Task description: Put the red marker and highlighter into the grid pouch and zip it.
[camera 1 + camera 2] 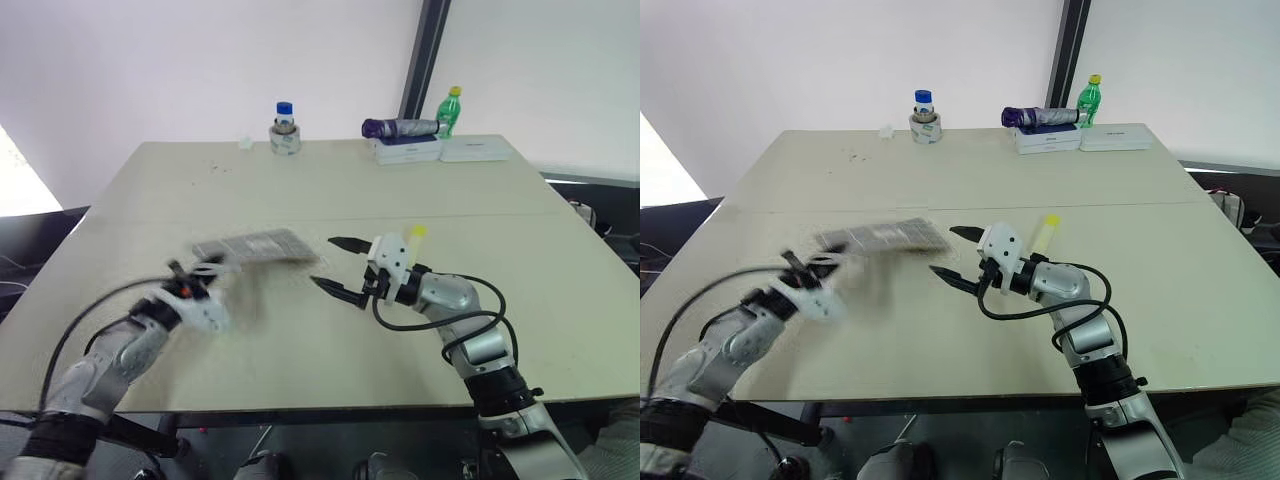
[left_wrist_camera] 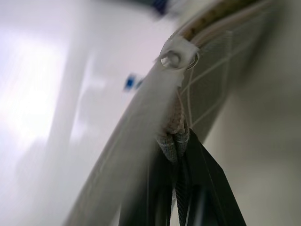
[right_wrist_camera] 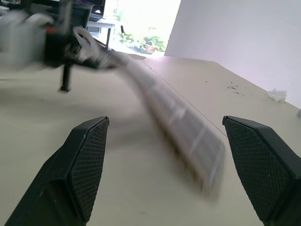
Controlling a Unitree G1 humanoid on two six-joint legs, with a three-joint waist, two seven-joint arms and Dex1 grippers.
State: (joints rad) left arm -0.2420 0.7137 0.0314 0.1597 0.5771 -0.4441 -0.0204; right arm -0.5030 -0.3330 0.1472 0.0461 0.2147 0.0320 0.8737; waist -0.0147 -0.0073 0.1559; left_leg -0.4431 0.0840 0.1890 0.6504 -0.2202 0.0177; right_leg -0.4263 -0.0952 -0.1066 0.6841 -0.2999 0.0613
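Grid pouch [image 1: 255, 246], lifted off desk [image 1: 300, 190] by one end.
L gripper [image 1: 192, 277] clamped on pouch end by zipper; rest reaches toward R gripper [image 1: 340, 268], spread wide, holding nothing. Highlighter [image 1: 1045, 232] on desk just behind R gripper.

Left arm comes in from lower left of frame, reaching up toward middle. Left hand [image 1: 190, 285] looks blurry. Its two black fingers [image 2: 181, 179] are pressed tight together, pinching edge of grid pouch [image 1: 255, 246] and lifting it off counter. Right arm comes in from lower right, bent at elbow, wrist turned toward left. Right hand [image 1: 338, 267] points level, fingers [image 3: 84, 165] spread wide apart, holding nothing.
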